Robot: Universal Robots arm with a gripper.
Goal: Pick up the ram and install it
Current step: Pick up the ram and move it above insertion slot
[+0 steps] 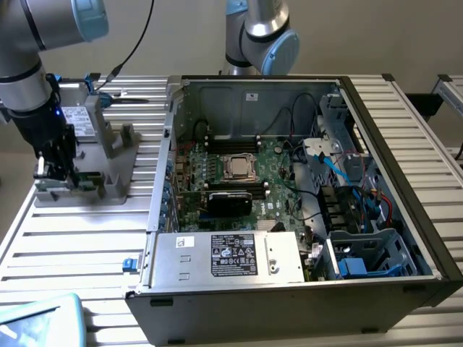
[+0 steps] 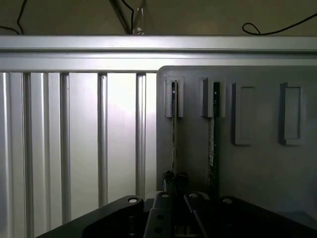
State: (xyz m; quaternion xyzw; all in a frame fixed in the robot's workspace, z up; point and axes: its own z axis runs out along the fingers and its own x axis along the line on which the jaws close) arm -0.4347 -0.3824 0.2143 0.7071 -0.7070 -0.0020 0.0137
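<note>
Green board seen edge-on: the ram (image 2: 174, 144) stands upright in a slot of the grey holder (image 1: 108, 155), and a second stick (image 2: 212, 148) stands in the slot just beside it. The holder sits on the ribbed tabletop (image 1: 79, 238), at nine o'clock from the open computer case (image 1: 427, 238) as the exterior view has it.

I judge that I am in the pick-up step, with nothing installed yet. In the wrist view the gripper (image 2: 175, 181) is down over the ram, and the fingers (image 2: 168, 179) look pressed against its two faces, pinching the thin stick between them. The ram is seated in its slot, so no lift shows.

From here I think the job calls for a square hold on the narrow edge and a pull in line with the slot walls, so the stick neither twists nor drags on its neighbour.

My arm (image 1: 29, 79) comes in from eleven o'clock of the holder in the exterior view, with the wrist pointed straight down and the gripper low against the holder's near end. The motherboard (image 1: 275, 166) lies well apart at three o'clock, its dark memory slots (image 1: 231, 144) beside the CPU socket (image 1: 237, 168). Another arm (image 1: 260, 36) stands behind the case at twelve o'clock.
</note>
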